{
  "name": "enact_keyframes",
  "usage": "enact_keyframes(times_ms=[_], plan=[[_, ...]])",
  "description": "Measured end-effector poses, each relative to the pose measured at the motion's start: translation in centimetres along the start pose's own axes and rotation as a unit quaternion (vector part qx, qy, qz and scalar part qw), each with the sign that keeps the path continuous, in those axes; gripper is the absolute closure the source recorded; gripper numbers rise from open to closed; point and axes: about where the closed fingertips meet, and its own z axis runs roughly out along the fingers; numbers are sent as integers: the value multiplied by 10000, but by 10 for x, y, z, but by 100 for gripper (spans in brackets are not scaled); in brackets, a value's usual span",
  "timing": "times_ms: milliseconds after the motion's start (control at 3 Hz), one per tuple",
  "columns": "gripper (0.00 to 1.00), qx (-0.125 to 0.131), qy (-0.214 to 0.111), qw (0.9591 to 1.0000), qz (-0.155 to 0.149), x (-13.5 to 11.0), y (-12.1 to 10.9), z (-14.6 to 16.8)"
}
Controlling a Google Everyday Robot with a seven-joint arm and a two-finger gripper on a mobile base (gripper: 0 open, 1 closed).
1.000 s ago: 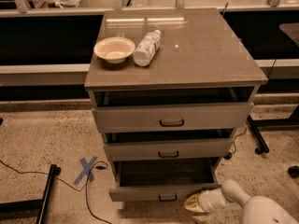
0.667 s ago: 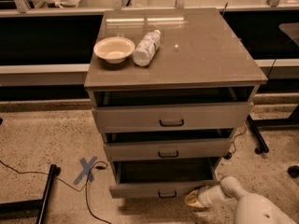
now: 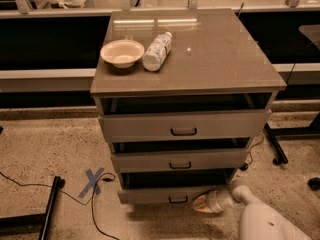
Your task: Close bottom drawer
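The bottom drawer (image 3: 165,194) is the lowest of three in the grey cabinet (image 3: 186,54). It stands pulled out a little, with a dark gap above its slim front panel and a small dark handle (image 3: 178,200) at centre. My gripper (image 3: 201,203) is low at the drawer's front, just right of the handle, touching or almost touching the panel. My white arm (image 3: 260,219) reaches in from the lower right.
The top drawer (image 3: 183,125) and middle drawer (image 3: 179,159) also stand slightly open. A bowl (image 3: 122,52) and a lying plastic bottle (image 3: 157,50) sit on the cabinet top. A blue tape cross (image 3: 93,181), cables and a dark stand leg (image 3: 50,205) are on the floor at left.
The bottom drawer has slid back toward the cabinet; the gap above it is narrower. My gripper has moved inward with the drawer front.
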Motion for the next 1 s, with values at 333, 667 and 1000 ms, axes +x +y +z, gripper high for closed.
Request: enact_keyframes(times_ms=[333, 667, 1000], plan=[[100, 137, -76, 9997, -190, -10, -26, 6], [100, 284, -112, 9989, -365, -20, -46, 9], [100, 398, -126, 9982, -441, -21, -55, 8]])
